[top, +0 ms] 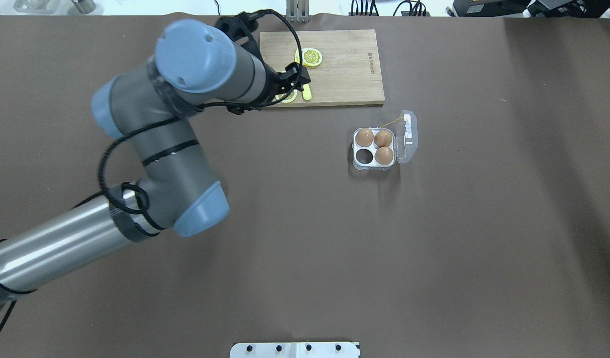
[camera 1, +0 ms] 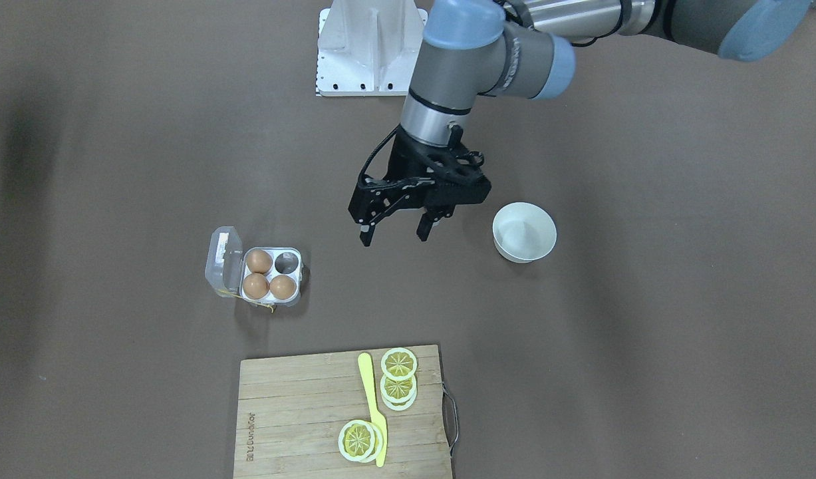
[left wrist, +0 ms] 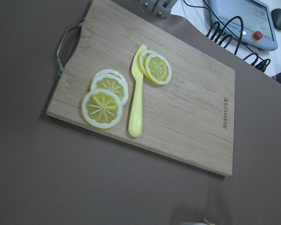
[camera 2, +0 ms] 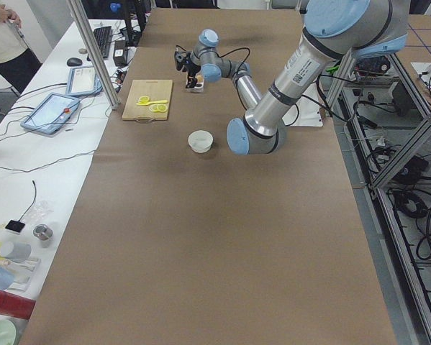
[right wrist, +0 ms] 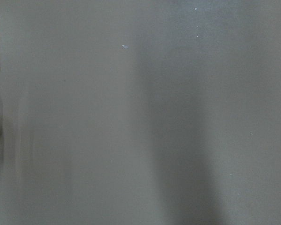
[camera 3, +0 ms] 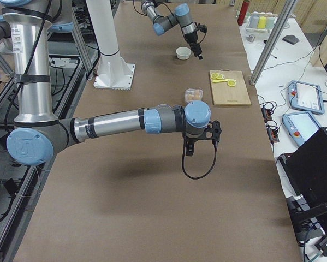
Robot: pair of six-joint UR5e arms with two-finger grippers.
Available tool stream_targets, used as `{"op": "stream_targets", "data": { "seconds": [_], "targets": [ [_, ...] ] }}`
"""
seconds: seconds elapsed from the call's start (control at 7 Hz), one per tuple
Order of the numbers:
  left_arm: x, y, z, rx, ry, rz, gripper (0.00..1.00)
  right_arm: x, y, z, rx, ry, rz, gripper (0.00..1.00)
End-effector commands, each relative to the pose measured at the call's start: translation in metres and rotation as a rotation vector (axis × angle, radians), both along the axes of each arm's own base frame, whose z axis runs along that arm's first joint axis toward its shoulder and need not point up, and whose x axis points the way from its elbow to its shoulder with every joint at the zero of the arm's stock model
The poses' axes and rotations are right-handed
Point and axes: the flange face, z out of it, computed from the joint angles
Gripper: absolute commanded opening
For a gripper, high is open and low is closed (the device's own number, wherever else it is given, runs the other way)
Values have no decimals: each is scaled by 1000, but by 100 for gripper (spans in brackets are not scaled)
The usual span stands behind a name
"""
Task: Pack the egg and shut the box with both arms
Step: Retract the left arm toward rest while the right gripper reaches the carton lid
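The clear box (camera 1: pixel 261 274) stands open, its lid (camera 1: pixel 225 259) tipped up at the side. Three orange-brown eggs (camera 1: pixel 259 261) fill three cells and one cell (camera 1: pixel 286 263) is bare. The box also shows in the overhead view (top: pixel 379 146). My left gripper (camera 1: pixel 394 239) hangs open and empty above the table, between the box and the bowl. My right gripper (camera 3: pixel 201 139) shows only in the exterior right view, held high on the near side of the box (camera 3: pixel 193 95). It is open.
A white bowl (camera 1: pixel 524 231) stands beside the left gripper and looks empty. A wooden cutting board (camera 1: pixel 301 412) holds lemon slices (camera 1: pixel 399 364) and a yellow knife (camera 1: pixel 371 399). A white metal stand (camera 1: pixel 371 46) sits at the robot's side of the table.
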Motion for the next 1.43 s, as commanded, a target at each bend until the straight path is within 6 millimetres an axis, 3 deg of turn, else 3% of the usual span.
{"op": "stream_targets", "data": {
  "seconds": [0.0, 0.14, 0.29, 0.43, 0.57, 0.71, 0.86, 1.29],
  "targets": [
    [-114, -11, 21, -42, 20, 45, 97, -68, -28, -14, 18, 9, -23, 75],
    [-147, -14, 34, -40, 25, 78, 97, -126, -48, -24, 14, 30, 34, 75],
    [-163, -20, 44, -42, 21, 80, 97, -181, -46, -29, 2, 3, 89, 67],
    [-175, -26, 56, -33, -2, 75, 97, -232, -41, -51, -19, -34, 124, 50],
    [-183, -28, 65, -28, -8, 97, 97, -269, -40, -77, -36, -52, 133, 20],
    [-192, -32, 69, -31, -10, 93, 97, -297, -36, -93, -17, -59, 107, 0],
    [-195, -34, 71, -35, -12, 87, 97, -323, -31, -102, 6, -50, 94, 0],
    [-194, -36, 77, -43, -17, 87, 97, -362, -47, -144, 4, -83, 81, 0]
  ]
}}
